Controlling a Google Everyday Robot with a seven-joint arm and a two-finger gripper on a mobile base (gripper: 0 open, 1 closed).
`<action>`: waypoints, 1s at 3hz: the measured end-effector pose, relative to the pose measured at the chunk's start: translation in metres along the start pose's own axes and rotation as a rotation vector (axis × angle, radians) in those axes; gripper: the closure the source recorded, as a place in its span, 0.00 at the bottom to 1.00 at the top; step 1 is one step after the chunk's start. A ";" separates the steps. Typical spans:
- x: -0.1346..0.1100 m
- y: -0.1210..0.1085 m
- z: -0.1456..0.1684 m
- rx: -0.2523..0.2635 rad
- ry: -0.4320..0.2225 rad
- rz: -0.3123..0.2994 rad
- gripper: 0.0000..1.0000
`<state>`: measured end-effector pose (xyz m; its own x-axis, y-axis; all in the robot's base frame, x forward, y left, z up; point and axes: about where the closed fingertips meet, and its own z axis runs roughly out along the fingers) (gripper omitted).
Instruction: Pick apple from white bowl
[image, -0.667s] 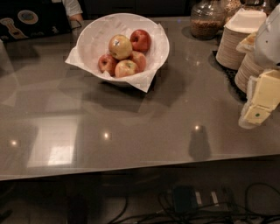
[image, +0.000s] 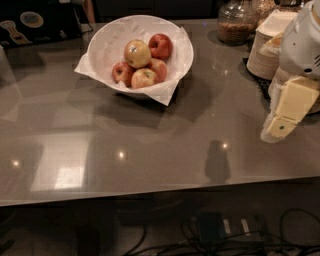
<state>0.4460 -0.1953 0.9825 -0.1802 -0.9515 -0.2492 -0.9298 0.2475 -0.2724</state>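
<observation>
The end effector (image: 281, 125) is hanging over the right edge of the glossy grey table (image: 150, 150). Well to its left and farther back, the wide round white paper-lined bowl (image: 107, 37) is sitting, carrying the pale yellow stickered apple (image: 137, 53) atop red apples (image: 160, 46). Just behind the end effector, stacked pale paper bowls (image: 262, 52) are standing.

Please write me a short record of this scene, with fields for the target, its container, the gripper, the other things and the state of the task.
target: apple, mostly yellow, small sticker, on top of the pile
container: white bowl, paper-lined, on the far middle of the grey countertop
other fruit: four redder apples around and under the target
gripper: gripper, at the right edge, above the countertop, well apart from the bowl
other things: stacks of paper bowls and a glass jar, far right
task state: apple not yet picked
</observation>
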 end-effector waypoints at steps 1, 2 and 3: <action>-0.045 -0.011 0.012 0.011 -0.111 -0.039 0.00; -0.092 -0.032 0.025 0.040 -0.227 -0.031 0.00; -0.134 -0.063 0.038 0.085 -0.333 0.002 0.00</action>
<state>0.5411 -0.0759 0.9974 -0.0545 -0.8428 -0.5354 -0.8968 0.2771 -0.3449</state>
